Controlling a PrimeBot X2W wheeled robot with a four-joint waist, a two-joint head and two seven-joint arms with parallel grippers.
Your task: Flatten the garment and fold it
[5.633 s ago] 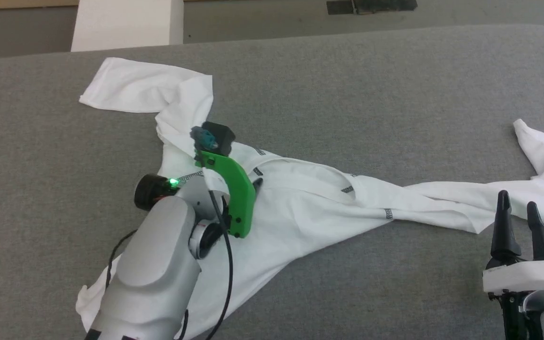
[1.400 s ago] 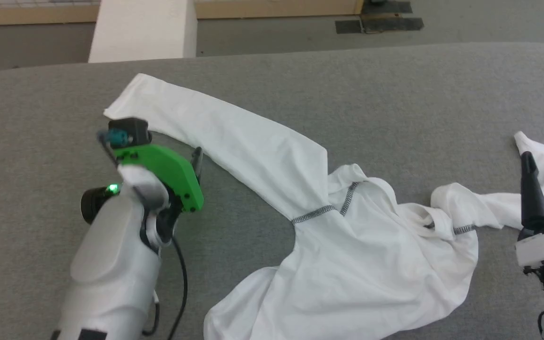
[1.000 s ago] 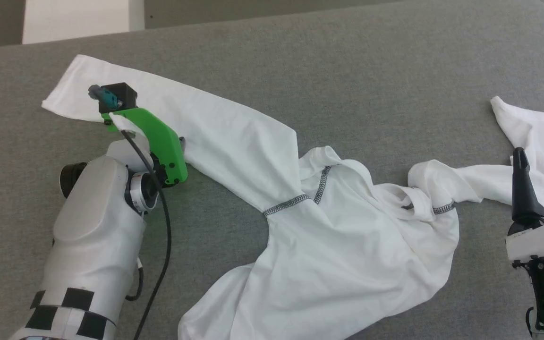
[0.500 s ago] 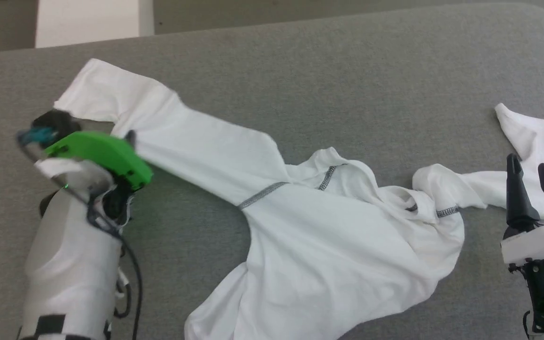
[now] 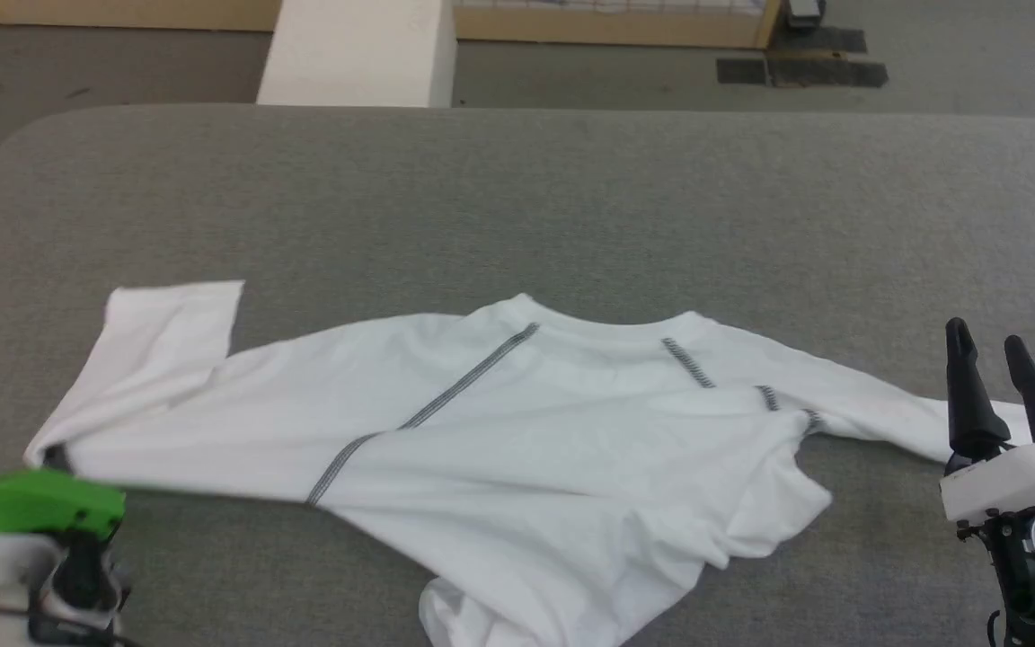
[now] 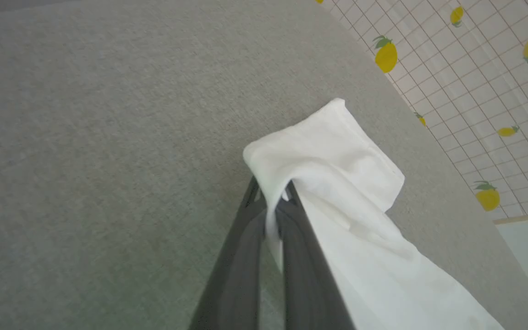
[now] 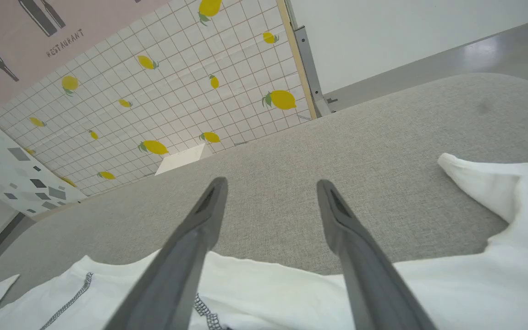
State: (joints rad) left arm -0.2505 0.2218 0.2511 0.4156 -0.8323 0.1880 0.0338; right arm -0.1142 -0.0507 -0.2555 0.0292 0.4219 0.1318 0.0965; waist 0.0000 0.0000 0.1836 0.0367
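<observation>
right gripper (image 7: 272,183) jaws apart — white garment (image 7: 497,275) on grey table (image 7: 360,137).

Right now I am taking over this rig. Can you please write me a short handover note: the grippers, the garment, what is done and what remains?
Grippers: the left gripper is shut on the garment, its fingers pinching the left sleeve near the bent-back cuff. The right gripper is open and holds nothing, poised over the right sleeve.
Garment: lies on the grey table, neckline away from the robot, sleeves out to both sides.
Done: body roughly spread.
Left: straighten the cuff, smooth the bunched hem, then fold; no fold is made yet.
</observation>
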